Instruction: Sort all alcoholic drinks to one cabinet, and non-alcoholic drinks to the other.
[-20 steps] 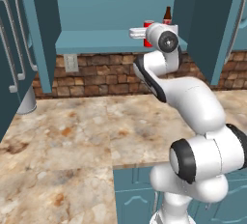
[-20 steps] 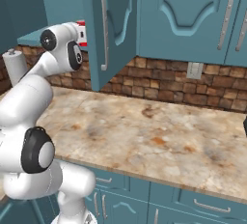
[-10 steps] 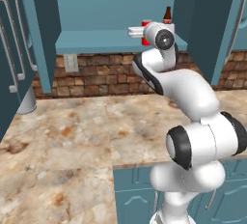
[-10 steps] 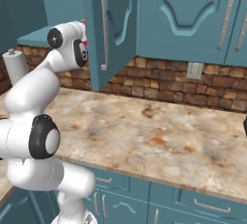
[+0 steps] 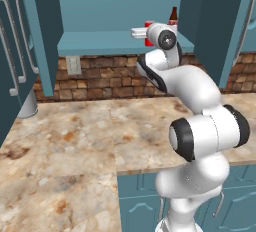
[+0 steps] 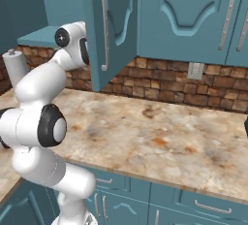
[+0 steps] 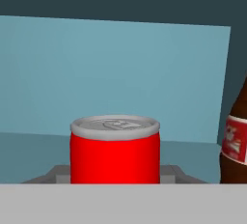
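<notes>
A plain red can (image 7: 115,150) with a silver top sits between my fingertips (image 7: 59,174), which press against both its sides, so my gripper (image 7: 115,175) is shut on it. From the left base view the red can (image 5: 149,40) and gripper (image 5: 146,33) are inside the open cabinet, over its shelf (image 5: 95,42). I cannot tell whether the can touches the shelf. A dark brown bottle (image 7: 236,146) with a red label stands just right of the can, seen deeper on the shelf as the bottle (image 5: 173,15). An alcoholic drink, the bottle, is in view.
Open cabinet doors flank the shelf on the left (image 5: 42,31) and right (image 5: 220,21); the right door (image 6: 109,30) hides my hand from the right base. A grey cylinder (image 5: 27,107) stands at the counter's (image 5: 75,136) far left. Closed cabinets (image 6: 193,15) lie to the right.
The arm has stretched upward and forward, carrying the red can deeper into the cabinet, behind the open door. The scene itself has not shifted.
</notes>
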